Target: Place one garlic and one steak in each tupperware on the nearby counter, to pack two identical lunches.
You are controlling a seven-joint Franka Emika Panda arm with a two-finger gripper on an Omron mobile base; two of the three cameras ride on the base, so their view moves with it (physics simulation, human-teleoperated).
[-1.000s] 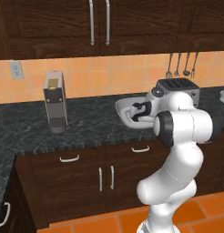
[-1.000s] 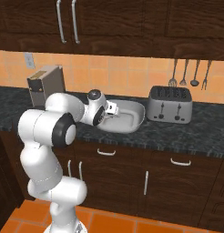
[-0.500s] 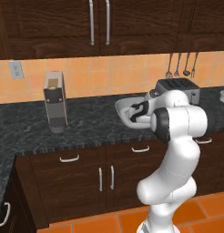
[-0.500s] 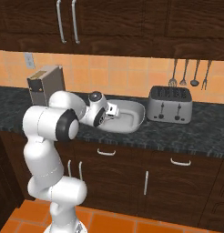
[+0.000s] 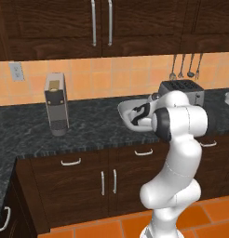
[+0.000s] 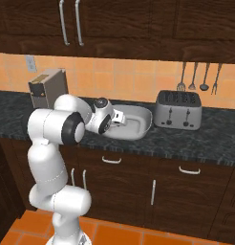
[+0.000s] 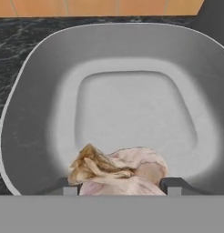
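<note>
While above the rounded-square pale grey tupperware (image 7: 132,68) on the black speckled desk (image 7: 13,50) | our gripper (image 7: 118,187) grasps a small pale yellowish garlic bulb (image 7: 118,170).

Even, soft rendered light throughout; dark wooden upper cabinets (image 5: 102,23) stay dim; hand view slightly blurred, no glare.

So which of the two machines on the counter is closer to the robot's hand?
The silver toaster, right beside the tub the gripper hangs over; the tall coffee machine stands much farther off.
</note>
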